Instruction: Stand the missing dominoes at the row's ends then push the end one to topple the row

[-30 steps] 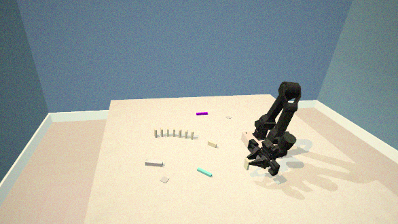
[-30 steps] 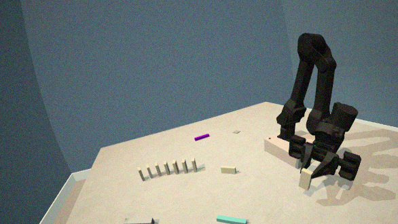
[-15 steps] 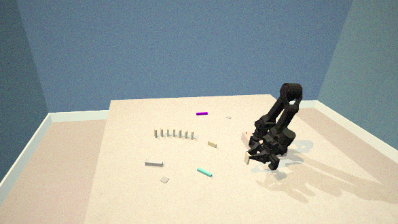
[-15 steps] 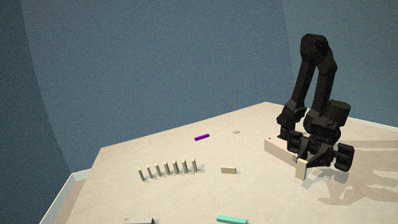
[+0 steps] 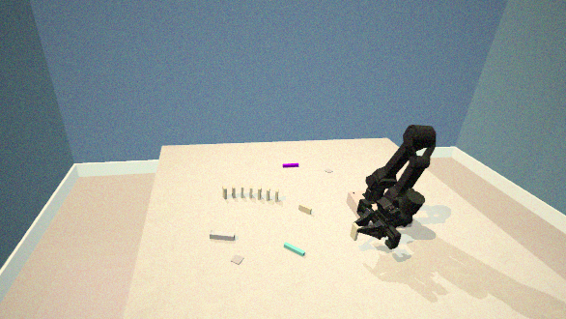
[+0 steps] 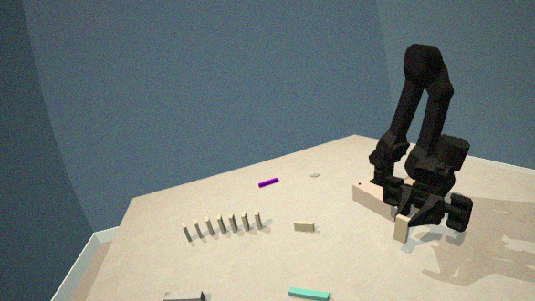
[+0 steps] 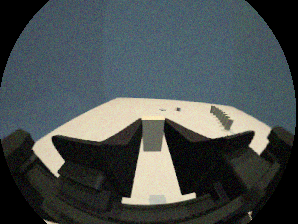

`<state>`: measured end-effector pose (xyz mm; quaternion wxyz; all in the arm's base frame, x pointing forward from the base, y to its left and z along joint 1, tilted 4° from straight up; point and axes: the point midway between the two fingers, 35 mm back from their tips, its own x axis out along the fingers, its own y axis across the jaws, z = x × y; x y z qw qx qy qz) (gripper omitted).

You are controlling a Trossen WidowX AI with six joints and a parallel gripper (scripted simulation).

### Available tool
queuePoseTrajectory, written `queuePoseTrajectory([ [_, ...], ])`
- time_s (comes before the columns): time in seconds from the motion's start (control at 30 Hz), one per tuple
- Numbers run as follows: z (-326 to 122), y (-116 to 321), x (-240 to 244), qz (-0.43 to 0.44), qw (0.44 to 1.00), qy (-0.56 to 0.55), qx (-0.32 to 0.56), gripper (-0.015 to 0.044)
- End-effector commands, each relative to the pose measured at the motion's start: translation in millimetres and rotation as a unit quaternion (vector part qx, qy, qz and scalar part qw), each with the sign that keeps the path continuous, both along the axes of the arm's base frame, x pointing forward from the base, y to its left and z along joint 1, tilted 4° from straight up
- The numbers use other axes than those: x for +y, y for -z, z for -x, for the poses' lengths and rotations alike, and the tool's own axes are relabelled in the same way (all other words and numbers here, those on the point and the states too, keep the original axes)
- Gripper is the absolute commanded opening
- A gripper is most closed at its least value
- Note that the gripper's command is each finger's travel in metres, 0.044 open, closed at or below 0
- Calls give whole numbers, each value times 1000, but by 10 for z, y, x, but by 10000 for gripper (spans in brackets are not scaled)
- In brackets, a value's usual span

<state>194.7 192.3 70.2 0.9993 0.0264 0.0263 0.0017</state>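
Observation:
Several tan dominoes stand upright in a row [image 5: 259,193] [image 6: 233,223], which also shows at the right in the wrist view [image 7: 221,118]. Another tan domino [image 5: 305,209] [image 6: 304,226] lies on its side, apart from the row's right end. My gripper [image 5: 357,228] [image 6: 403,222] [image 7: 152,121] is shut on one more domino [image 5: 354,232] [image 6: 401,232] [image 7: 152,140]. It holds this domino roughly upright, close to the table, near the robot's base and well right of the row. The exact gap under it is hard to tell.
A purple bar [image 5: 291,165] [image 6: 268,182] lies behind the row. A grey bar [image 5: 222,237] [image 6: 183,297] and a teal bar [image 5: 294,249] [image 6: 309,294] lie in front. Small flat tiles lie at the front [image 5: 237,260] and back [image 5: 328,170] [image 6: 315,175]. The arm's pale base [image 6: 371,198] is beside the gripper.

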Motion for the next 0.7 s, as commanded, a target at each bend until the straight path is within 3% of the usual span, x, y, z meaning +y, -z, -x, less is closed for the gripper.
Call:
queuePoseTrajectory([
  [0.0, -3, 123, 19, 0, 1000, 5, 4, 107],
  [0.67, 0, 617, 38, 1, 1000, 16, 21, 107],
])
